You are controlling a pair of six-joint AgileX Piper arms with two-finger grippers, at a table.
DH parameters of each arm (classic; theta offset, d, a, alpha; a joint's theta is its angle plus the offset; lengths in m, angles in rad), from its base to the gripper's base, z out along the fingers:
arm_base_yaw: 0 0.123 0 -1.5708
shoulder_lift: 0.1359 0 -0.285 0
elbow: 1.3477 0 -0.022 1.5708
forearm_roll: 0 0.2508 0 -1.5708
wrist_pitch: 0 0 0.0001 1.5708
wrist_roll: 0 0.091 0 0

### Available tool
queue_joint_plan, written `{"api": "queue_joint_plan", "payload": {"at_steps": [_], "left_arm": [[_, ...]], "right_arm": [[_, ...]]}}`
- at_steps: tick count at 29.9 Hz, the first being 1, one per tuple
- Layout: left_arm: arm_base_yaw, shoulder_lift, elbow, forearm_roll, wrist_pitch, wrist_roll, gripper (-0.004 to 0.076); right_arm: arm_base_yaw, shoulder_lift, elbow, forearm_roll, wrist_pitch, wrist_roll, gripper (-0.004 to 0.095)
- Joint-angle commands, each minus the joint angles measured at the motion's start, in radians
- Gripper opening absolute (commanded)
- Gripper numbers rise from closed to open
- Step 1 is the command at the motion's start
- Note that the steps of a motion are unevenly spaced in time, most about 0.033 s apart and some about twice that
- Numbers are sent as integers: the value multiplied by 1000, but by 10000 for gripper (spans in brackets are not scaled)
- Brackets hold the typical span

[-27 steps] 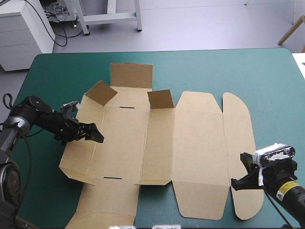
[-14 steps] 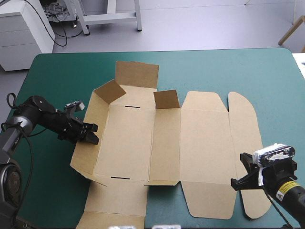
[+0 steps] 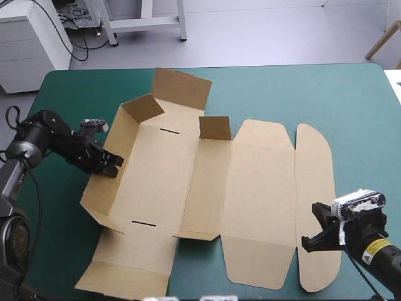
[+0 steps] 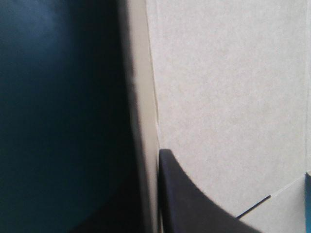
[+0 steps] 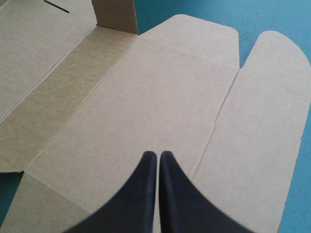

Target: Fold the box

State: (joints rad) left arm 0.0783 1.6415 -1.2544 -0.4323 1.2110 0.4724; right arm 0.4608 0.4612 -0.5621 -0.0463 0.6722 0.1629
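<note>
The brown box [image 3: 250,182] lies as a cut sheet across the teal-green table [image 3: 301,94], mostly flat. Its left wall [image 3: 100,188] is tilted up off the cover. My left gripper [image 3: 114,166] is shut on that wall's edge. In the left wrist view one black finger [image 4: 194,204] presses the inner face of the box [image 4: 233,97], with the other finger hidden behind the board. My right gripper [image 3: 308,241] is shut near the front right, at the rounded end flap [image 3: 316,207]. In the right wrist view its gripper [image 5: 158,155] is over the box's flat lid panel [image 5: 146,97], with nothing between the fingers.
Two small corner flaps [image 3: 141,110] [image 3: 215,127] stand upright at the far side, with a larger flap [image 3: 182,88] tilted up behind them. A near flap [image 3: 125,269] reaches the table's front edge. Bare teal-green cover [image 3: 351,106] lies to the far right.
My left gripper drew back from over the left panel to the wall's edge and shut on it. The wall rose and the whole sheet slid and turned. The right gripper stayed put.
</note>
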Motion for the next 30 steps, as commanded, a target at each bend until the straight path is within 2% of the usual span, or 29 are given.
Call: {"api": "queue_joint_plan", "payload": {"at_steps": [1, 8, 12, 17, 22, 30], "left_arm": [[-81, -40, -116, 75, 90, 2, -10], [-349, -40, -314, 457, 84, 11, -10], [-478, -40, -369, 623, 65, 83, -10], [-597, -38, -374, 708, -50, 190, -10], [-672, -13, -374, 790, -179, 192, -10], [-746, 52, -374, 952, -295, 163, -10]], "right_arm": [[-6, 4, -28, 46, -71, -11, 0], [-6, 4, -28, 57, -71, -11, -4], [-6, 4, -28, 57, -68, -11, -19], [-6, 4, -28, 57, -68, -11, -19], [-6, 4, -28, 59, -68, -11, -19], [-6, 4, -28, 59, -68, -11, -19]]}}
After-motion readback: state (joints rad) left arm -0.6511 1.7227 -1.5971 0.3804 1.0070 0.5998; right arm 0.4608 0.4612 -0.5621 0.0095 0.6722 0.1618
